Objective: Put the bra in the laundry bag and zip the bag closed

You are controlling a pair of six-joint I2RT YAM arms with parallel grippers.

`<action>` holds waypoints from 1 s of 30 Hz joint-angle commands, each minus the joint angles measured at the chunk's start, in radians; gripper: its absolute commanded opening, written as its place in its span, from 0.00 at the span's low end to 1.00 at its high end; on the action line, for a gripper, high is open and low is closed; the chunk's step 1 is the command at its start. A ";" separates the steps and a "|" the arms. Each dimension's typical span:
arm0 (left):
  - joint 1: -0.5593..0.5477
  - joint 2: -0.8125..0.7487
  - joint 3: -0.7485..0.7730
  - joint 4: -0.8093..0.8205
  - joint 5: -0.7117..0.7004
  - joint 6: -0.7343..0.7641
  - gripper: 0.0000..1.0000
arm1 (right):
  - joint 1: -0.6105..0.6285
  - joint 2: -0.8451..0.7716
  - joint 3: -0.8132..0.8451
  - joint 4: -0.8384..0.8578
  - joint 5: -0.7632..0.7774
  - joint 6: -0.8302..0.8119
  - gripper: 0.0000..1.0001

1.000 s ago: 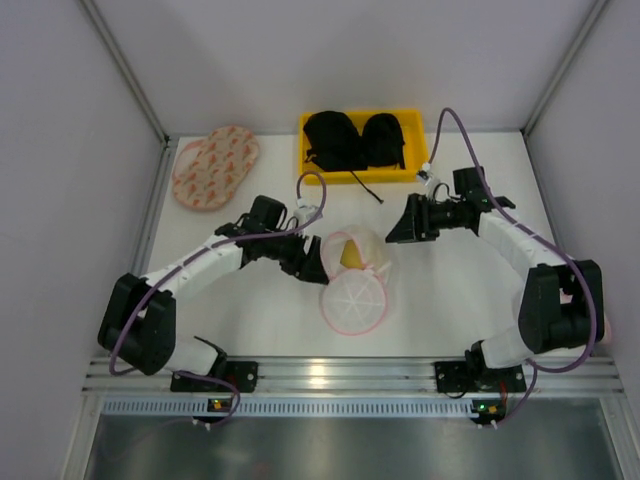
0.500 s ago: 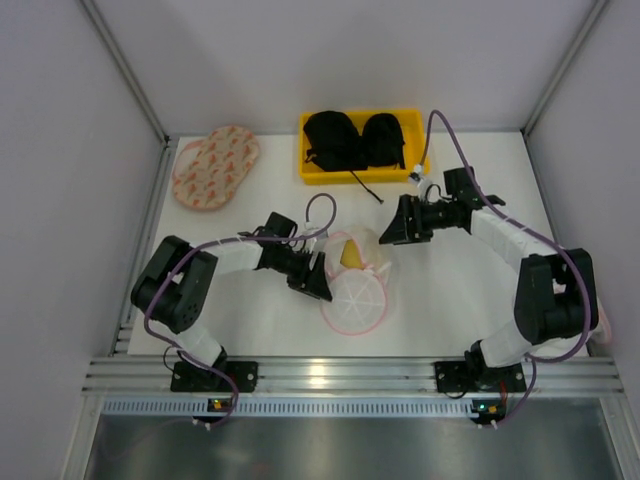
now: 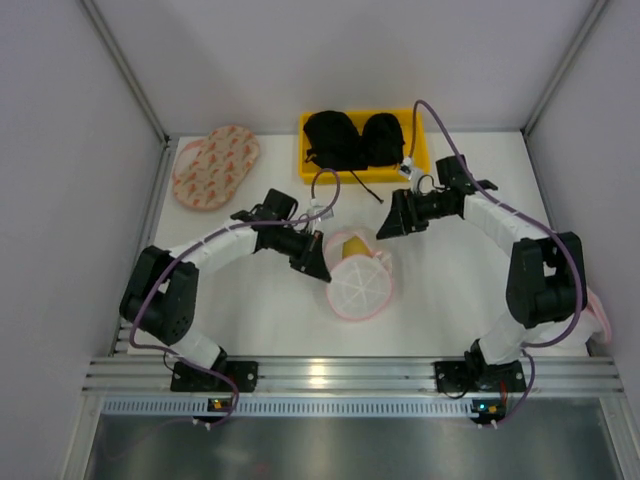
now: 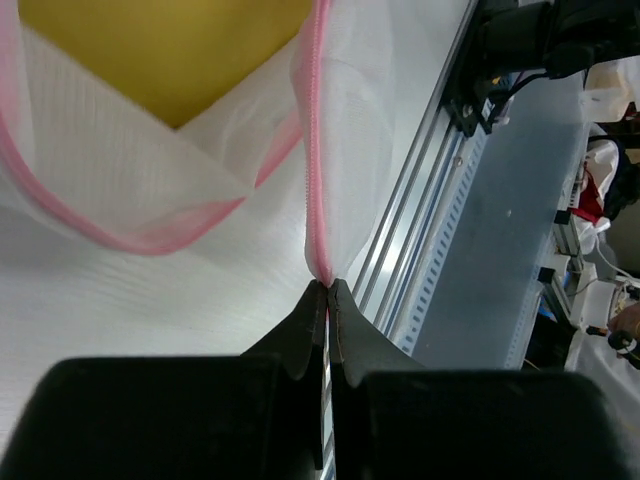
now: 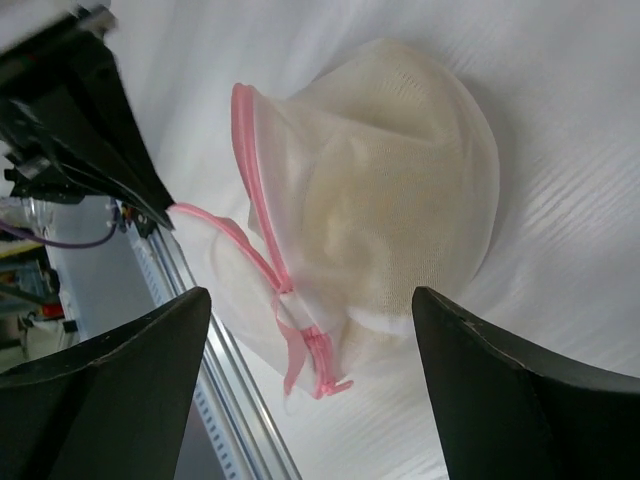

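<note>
Across the white table (image 3: pixel 250 310), not much altered but the arms. Left arm (image 3: pixel 225 243) re-posed over the last second, elbow pulled in and then out again, with the left gripper (image 3: pixel 314 264) back at the far-left edge of the laundry bag (image 3: pixel 358 288). Right arm (image 3: pixel 500 225) barely moved, the right gripper (image 3: pixel 392 222) still just beside the bag's far-right side. Yellow tray (image 3: pixel 308 172) of black bras (image 3: pixel 352 140) and oval pinkish bag (image 3: pixel 215 165) unmoved at the back.

Laundry bag flatter than before, its raised flap sunk. Long axis near-to-far: round closed half toward the arm bases, mouth facing away and slightly left. Mustard-yellow bra (image 3: pixel 352 246) inside that mouth, in the far half, showing as a yellow wedge; bunched, so no reading of its own long axis.

Left jaws clamped tight on the pink zip rim (image 4: pixel 318 150), a thin fold pinched at the tips. Right jaws spread wide, holding nothing, bag framed between them.

Placement apparently done; zip still open. Probably anchoring on the left, reaching for the zip pull on the right, though no pull clearly made out.
</note>
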 commanded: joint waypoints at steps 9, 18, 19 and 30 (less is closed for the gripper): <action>0.005 0.204 0.561 -0.699 0.090 0.582 0.00 | 0.013 0.102 0.159 -0.187 -0.190 -0.298 0.86; 0.067 0.516 0.937 -1.095 0.079 0.911 0.00 | 0.018 0.284 0.354 -0.266 -0.220 -0.399 0.85; 0.085 0.529 0.954 -1.095 0.082 0.911 0.00 | 0.021 0.316 0.374 -0.285 -0.221 -0.434 0.86; 0.120 0.674 1.129 -1.095 0.030 0.889 0.00 | 0.075 0.415 0.424 -0.411 -0.214 -0.533 0.62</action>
